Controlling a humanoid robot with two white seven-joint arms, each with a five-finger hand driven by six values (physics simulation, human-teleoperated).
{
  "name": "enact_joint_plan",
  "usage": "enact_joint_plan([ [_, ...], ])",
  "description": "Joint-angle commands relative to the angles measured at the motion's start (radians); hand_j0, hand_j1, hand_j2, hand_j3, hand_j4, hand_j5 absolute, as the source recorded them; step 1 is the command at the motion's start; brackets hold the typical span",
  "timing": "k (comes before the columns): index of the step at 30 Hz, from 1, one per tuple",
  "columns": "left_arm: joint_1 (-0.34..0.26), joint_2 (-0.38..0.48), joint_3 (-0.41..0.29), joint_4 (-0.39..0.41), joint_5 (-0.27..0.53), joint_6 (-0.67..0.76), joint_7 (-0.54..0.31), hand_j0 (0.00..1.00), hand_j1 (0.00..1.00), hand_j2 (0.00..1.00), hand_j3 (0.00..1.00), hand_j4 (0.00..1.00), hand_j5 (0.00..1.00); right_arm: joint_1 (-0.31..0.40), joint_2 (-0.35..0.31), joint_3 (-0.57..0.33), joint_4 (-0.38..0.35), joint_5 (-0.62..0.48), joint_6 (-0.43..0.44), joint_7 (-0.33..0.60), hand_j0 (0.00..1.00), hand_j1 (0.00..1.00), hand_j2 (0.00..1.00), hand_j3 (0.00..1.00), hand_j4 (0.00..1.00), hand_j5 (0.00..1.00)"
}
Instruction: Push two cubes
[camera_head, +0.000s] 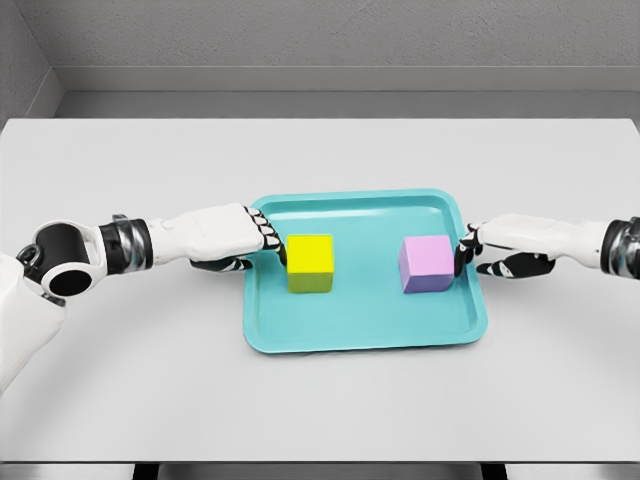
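Left hand (228, 238) reaches in from the left side of the table (120, 380) and lies flat and low, palm down, with its fingers held straight and close together, gripping nothing. Its dark fingertips (272, 244) cross the left rim of the tray (360, 338) and sit right at the left face of the yellow cube (310, 262); whether they truly touch it or stop just short cannot be told from this view. Its thumb shows below the palm, tucked near the tray's outer edge.

Right hand (508, 250) comes in from the right in a mirrored pose, also flat with fingers straight and together, holding nothing. Its fingertips (464, 250) pass over the right rim of the tray and meet the right face of the purple cube (428, 264), again so close that contact looks likely but is not certain.

Both cubes stand upright on the floor of the teal tray, side by side and well apart, the yellow one left of the middle and the purple one right of the middle, with bare tray floor between them. The tray lies near the centre of the white table, a little tilted in outline. White forearms with dark wrist joints stretch out to either side, and the left arm's elbow joint shows at the picture's left edge
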Motion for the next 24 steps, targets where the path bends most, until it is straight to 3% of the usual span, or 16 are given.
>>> enact_joint_plan([
  [1, 0.0, -0.002, 0.0, -0.001, 0.006, 0.003, 0.0, 0.66, 0.66, 0.66, 0.66, 0.66, 0.66, -0.002, -0.004, -0.001, 0.0, -0.003, -0.005, 0.005, 0.54, 0.54, 0.54, 0.54, 0.54, 0.54],
  [14, -0.003, -0.022, -0.01, -0.015, 0.005, 0.003, 0.0, 0.65, 0.65, 0.65, 0.65, 0.65, 0.65, 0.003, -0.045, -0.005, 0.007, -0.002, -0.048, 0.007, 0.54, 0.54, 0.54, 0.54, 0.54, 0.54],
  [24, -0.005, -0.05, -0.013, -0.013, -0.005, 0.003, 0.0, 0.65, 0.65, 0.65, 0.65, 0.65, 0.65, -0.002, -0.02, -0.006, 0.049, 0.058, -0.025, 0.027, 0.51, 0.51, 0.51, 0.51, 0.51, 0.51],
])
